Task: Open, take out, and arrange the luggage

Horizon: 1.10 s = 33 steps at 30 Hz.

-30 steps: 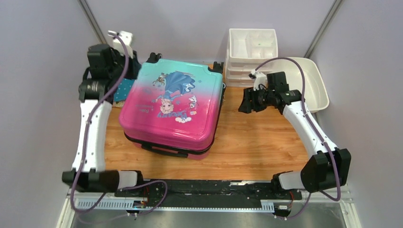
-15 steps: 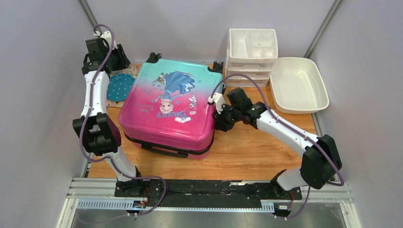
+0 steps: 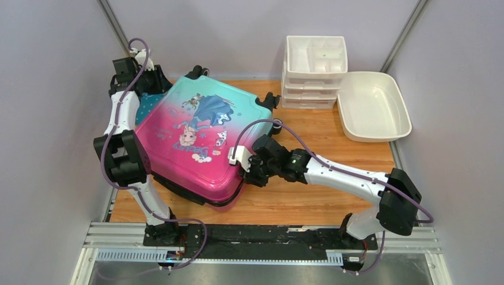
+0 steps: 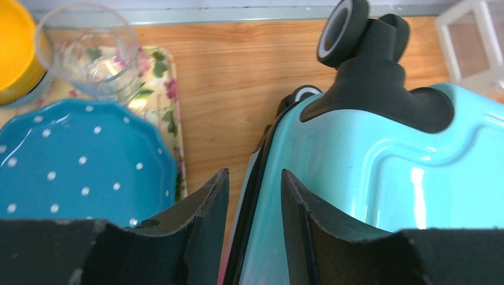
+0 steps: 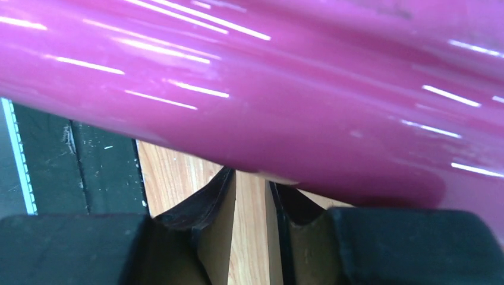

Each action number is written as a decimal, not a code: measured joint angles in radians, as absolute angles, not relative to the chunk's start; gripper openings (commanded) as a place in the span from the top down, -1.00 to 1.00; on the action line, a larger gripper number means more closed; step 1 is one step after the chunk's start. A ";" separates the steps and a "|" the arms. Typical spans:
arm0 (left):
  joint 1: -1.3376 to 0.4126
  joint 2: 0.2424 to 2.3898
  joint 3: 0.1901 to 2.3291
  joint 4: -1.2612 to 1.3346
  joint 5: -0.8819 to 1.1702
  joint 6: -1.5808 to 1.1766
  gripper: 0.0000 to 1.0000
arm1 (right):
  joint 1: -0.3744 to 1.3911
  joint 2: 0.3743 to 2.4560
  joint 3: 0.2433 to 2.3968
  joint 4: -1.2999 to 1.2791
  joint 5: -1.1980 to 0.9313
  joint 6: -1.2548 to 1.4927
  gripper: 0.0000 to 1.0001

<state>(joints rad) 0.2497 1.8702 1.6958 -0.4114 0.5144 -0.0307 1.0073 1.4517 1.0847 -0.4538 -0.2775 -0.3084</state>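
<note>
The luggage (image 3: 202,136), a teal-to-pink hard-shell suitcase with a princess print, lies closed and skewed on the wooden table, its black wheels (image 3: 196,72) at the far side. My left gripper (image 3: 156,83) is at its far left corner. In the left wrist view the jaws (image 4: 252,172) stand slightly apart over the black zip seam and teal shell (image 4: 380,178), holding nothing. My right gripper (image 3: 242,177) is low against the near right edge. In the right wrist view the pink shell (image 5: 297,89) covers its fingertips (image 5: 252,175), which have a narrow gap showing bare wood.
A white drawer organiser (image 3: 315,65) stands at the back right, with a white oval basin (image 3: 373,107) beside it. Left of the suitcase, a floral tray (image 4: 169,71) carries a blue dotted plate (image 4: 77,160), a clear glass (image 4: 89,53) and a yellow object (image 4: 15,47).
The suitcase has turned, its near right corner swinging left and towards the front. My right gripper moved forward and left along its edge. My left gripper came down to the far left corner.
</note>
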 measured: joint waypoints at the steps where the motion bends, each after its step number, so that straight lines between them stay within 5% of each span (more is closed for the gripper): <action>1: 0.251 1.874 1.696 -0.406 0.546 -0.015 0.07 | 1.019 1.451 1.085 -0.451 -0.276 -0.307 0.45; 16: 0.115 1.878 1.690 -0.336 0.664 0.200 0.16 | 1.027 1.332 1.024 -0.504 -0.267 -0.308 0.40; 26: 0.044 1.906 1.744 -0.360 0.633 0.215 -0.62 | 1.040 1.299 1.010 -0.553 -0.334 -0.261 0.42; 33: 0.070 1.917 1.820 -0.414 0.587 0.067 -0.62 | 1.083 1.440 1.137 -0.503 -0.313 -0.202 0.35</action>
<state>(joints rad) 0.0704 1.9167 1.8198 -0.4145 0.5873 0.0666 1.0828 1.4403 1.1370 -0.5026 -0.3134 -0.2016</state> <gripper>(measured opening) 0.808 0.302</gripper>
